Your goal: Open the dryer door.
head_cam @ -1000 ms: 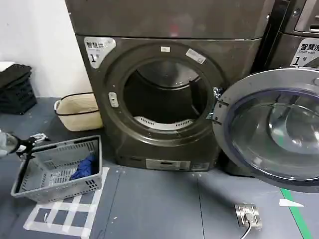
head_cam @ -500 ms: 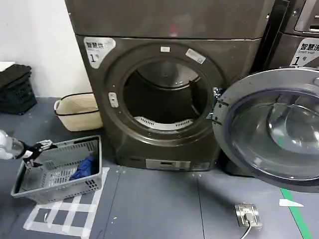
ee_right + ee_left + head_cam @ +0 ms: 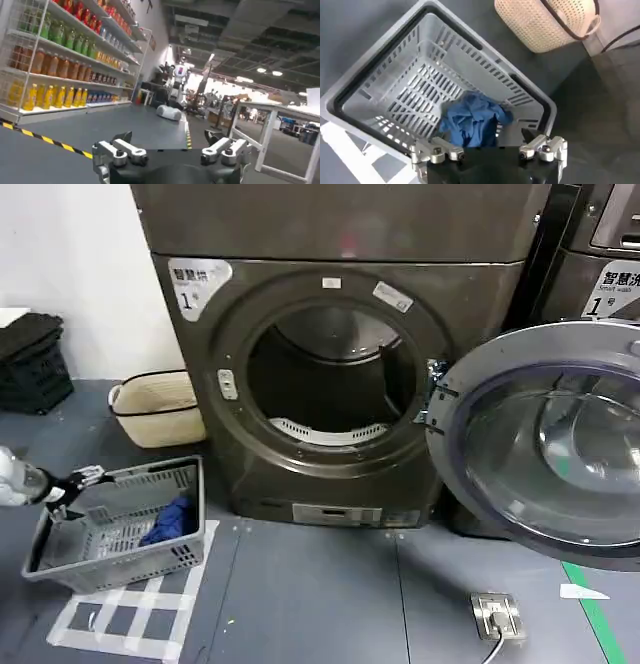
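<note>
Dryer door open, far from left end effector.

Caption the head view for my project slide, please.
Dryer door swung fully open beside the dryer; left gripper open over a grey laundry basket.

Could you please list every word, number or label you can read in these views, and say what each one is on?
"1": silver sticker on the dryer, beside Chinese characters too blurred to read.
"1" and "smart wash": matching sticker on the second machine, its characters also blurred.
Small labels above the drum opening: unreadable.
Bottle labels on the shelves: too small.
</note>
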`<state>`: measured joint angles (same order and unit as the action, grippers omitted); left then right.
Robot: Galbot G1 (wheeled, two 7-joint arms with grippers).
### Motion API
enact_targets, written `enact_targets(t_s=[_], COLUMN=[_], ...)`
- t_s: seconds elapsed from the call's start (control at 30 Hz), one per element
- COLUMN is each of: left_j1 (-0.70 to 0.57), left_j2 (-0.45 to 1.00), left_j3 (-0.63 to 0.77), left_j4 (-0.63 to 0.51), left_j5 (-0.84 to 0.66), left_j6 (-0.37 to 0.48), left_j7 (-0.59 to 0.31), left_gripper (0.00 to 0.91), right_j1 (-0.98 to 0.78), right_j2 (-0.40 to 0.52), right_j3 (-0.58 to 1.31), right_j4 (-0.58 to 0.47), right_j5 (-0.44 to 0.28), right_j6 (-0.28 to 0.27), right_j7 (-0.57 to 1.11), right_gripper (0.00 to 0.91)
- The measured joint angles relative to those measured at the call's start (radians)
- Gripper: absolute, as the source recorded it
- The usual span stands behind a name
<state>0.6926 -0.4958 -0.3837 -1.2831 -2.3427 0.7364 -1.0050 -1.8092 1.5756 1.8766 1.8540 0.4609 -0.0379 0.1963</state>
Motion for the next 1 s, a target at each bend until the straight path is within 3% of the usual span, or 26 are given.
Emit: enact_targets(t_s=[1.0], left_j1=[-0.01], left_j2=[-0.004], left_j3=[0.023], left_j4=[0.005], left_j5=[0.051], left_j6=[0.0], left_j7=[0.021], left_gripper=[0.907], right_j1=[0.001], right_j2=[-0.001], right_j3=[0.014], right_j4=[-0.04], right_j5=[0.003], right_j6=[0.019], right_j7=[0.013], right_gripper=[0.907])
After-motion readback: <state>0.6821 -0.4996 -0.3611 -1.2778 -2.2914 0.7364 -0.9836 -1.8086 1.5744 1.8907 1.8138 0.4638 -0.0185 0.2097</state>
